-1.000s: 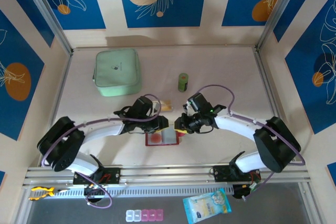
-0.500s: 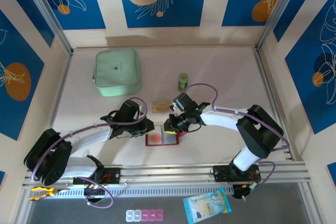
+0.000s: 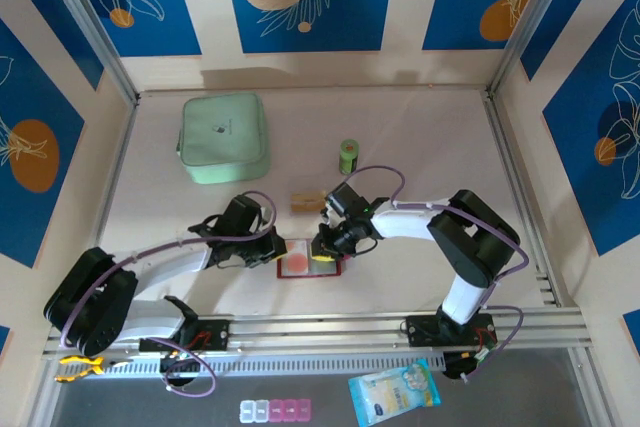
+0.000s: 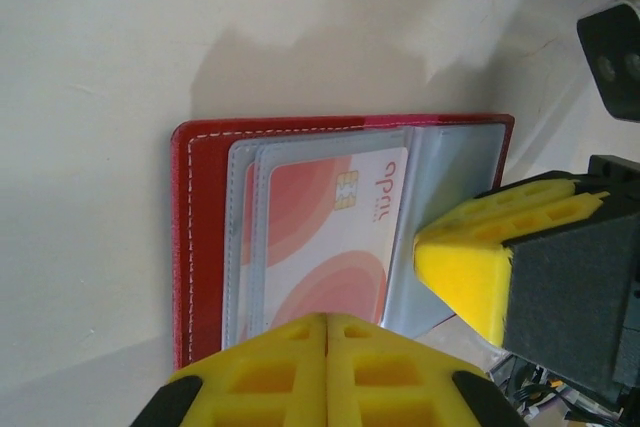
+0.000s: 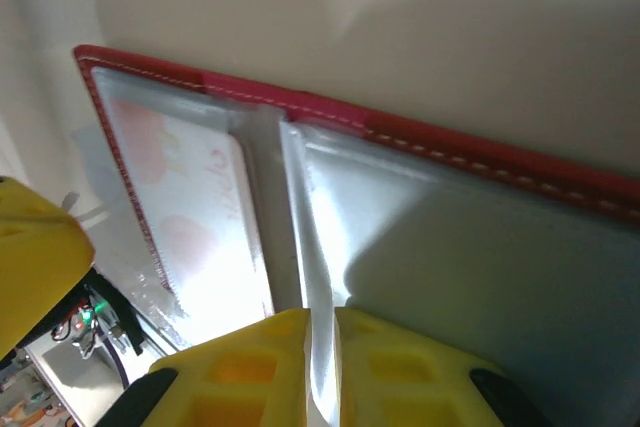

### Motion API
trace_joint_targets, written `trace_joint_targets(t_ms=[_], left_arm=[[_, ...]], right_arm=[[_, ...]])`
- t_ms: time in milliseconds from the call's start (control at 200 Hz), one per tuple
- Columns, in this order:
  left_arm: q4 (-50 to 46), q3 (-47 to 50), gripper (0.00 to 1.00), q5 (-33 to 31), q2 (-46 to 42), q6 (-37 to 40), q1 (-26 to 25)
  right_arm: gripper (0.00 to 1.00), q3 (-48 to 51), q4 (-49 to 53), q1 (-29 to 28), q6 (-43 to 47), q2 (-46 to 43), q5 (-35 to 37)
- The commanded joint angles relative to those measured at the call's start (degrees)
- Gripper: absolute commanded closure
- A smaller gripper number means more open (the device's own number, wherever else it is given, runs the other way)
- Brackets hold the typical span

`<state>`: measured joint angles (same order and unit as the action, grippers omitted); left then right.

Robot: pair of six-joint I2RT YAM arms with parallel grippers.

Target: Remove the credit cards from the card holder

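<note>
The red card holder (image 3: 311, 263) lies open on the table between both arms, its greyish clear sleeves up. A whitish card with a red patch (image 4: 325, 232) sits inside a sleeve on the holder's left half (image 4: 200, 237). My left gripper (image 4: 327, 319) is shut, its tips resting over that card's near edge (image 3: 283, 247). My right gripper (image 5: 320, 319) is shut on a clear sleeve page (image 5: 318, 247) at the holder's spine, lifting it (image 3: 323, 244). The orange-tan card (image 3: 307, 201) lies loose on the table just behind the holder.
A mint-green zip case (image 3: 222, 137) lies at the back left. A small green cylinder (image 3: 348, 156) stands behind the right gripper. Metal rails (image 3: 320, 332) run along the near edge, with a pill box (image 3: 275, 409) and a packet (image 3: 395, 392) beyond them.
The right gripper has moved left onto the holder and taken hold of a sleeve. The left gripper has drawn back to the left edge. The orange-tan card is now uncovered.
</note>
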<state>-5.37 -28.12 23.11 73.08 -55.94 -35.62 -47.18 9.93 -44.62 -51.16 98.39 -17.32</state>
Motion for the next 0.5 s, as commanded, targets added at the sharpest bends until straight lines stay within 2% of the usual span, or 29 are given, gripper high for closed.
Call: trace_joint_targets(t_ms=[0, 495], left_arm=[[0.65, 0.69, 0.94, 1.97, 1.39, 1.20, 0.59], [1.27, 0.27, 0.98, 2.59, 4.86, 2.20, 0.59]], right_arm=[[0.84, -0.40, 3.24, -0.27, 1.31, 1.07, 1.26], [0.82, -2.84, 2.36, -0.56, 0.81, -2.15, -0.87]])
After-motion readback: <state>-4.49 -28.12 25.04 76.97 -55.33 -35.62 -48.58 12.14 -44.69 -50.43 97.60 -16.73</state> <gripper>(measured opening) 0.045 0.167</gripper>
